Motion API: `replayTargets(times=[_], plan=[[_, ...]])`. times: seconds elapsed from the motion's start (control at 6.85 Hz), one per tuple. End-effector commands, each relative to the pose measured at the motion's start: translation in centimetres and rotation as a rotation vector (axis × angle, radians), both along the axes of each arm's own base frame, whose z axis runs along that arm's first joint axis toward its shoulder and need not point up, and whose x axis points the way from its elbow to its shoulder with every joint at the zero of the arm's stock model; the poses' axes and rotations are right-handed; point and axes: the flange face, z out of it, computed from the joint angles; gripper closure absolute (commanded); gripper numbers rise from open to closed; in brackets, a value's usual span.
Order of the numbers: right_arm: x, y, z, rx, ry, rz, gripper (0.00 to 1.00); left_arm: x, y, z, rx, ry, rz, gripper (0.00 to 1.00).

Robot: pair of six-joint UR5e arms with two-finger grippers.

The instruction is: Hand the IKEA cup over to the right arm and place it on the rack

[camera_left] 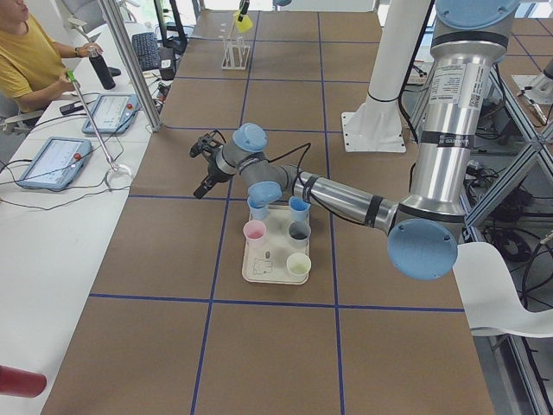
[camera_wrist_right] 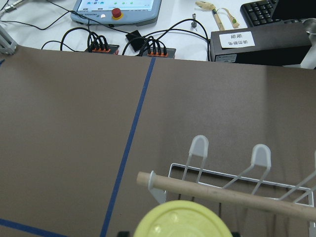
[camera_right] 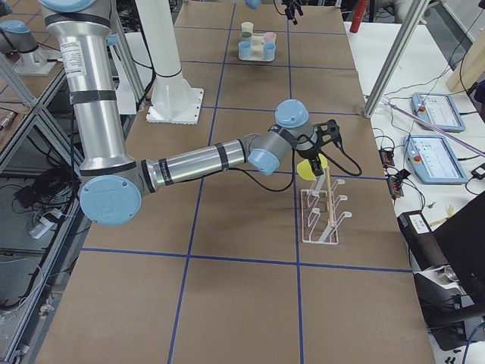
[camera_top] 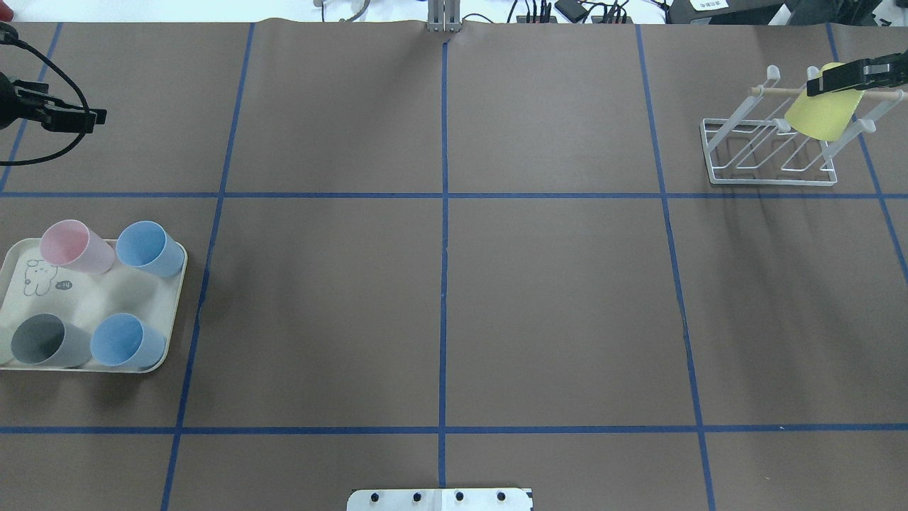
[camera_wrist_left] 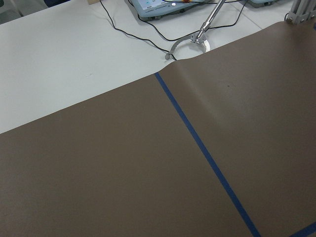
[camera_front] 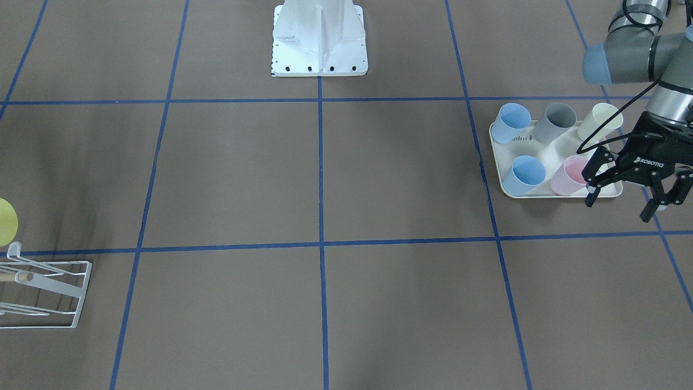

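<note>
Right pincer (camera_top: 833,81): closed on the yellow cup (camera_top: 823,113), a finger on each side of it. The cup was tilted, with its closed base towards the wrist camera.

Yellow cup: held directly above the rack (camera_top: 770,182), level with the rack's wooden rod (camera_top: 773,90) and over its slanted prongs. Whether the cup touched the rod or any prong could not be determined from any view. The right-side view showed the cup (camera_right: 311,168) clear of the rack's base frame.

Rack: standing upright on the brown surface (camera_top: 440,284), close to the edge on the operators' side.

Left pincer (camera_front: 620,206): jaws spread wide, nothing between them. It hung well apart from the rack, at the opposite end of the surface.

Tray (camera_top: 183,273): cream, with a rabbit print, also at the end of the surface opposite the rack. Five cups stood upright on it, mouths up: one pink cup (camera_top: 74,246), two blue cups (camera_top: 149,248), one grey cup (camera_top: 44,341) and one cream cup (camera_front: 598,123).

Beyond the rack, off the surface: cables, a teach pendant with a red button and a keyboard on a white bench.
</note>
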Motion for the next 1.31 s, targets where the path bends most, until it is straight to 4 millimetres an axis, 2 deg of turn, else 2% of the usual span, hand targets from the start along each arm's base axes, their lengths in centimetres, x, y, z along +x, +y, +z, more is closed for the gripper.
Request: replayTargets(times=[0.0,0.73,1.17], plan=[[-1.5,-0.7,-0.2,0.009,0.021,0.01,1.0,-0.3,0.5,-0.1,0.002,0.001,-0.002,0.01],[-2.9,-1.3,1.1,0.004,0.054,0.019,1.0,-0.4,0.7,-0.8,0.014,0.007,-0.004,0.01],[-3.9,-1.6,2.9,-0.02,0.074,0.007,1.0,-0.3,0.7,-0.9,0.016,0.007,-0.004,0.01]])
